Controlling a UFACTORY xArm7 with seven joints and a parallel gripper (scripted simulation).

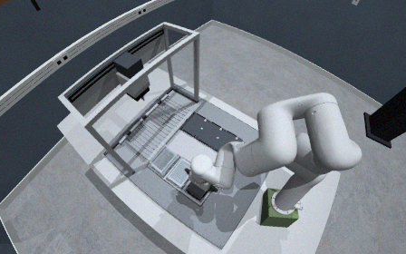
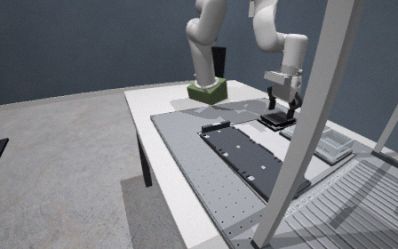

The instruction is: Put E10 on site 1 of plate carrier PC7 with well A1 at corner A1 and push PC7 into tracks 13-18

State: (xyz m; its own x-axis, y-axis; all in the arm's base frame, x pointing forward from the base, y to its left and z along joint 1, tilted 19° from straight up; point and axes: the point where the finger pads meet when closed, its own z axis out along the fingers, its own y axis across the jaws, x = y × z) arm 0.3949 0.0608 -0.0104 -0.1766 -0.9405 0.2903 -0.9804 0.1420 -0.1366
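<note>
The white arm (image 1: 295, 136) rises from its foot at the lower right of the top view, folds at a bulky elbow in the right centre, and reaches left and down toward the middle of the frame. Its wrist (image 1: 203, 167) points straight down. In the exterior view the arm stands at the top centre, with the forearm coming down in the upper right. The gripper (image 2: 283, 106) hangs vertically at centre right, its dark fingers (image 2: 271, 101) spread to their widest, one on each side. A dark plate sits between the fingers.
</note>
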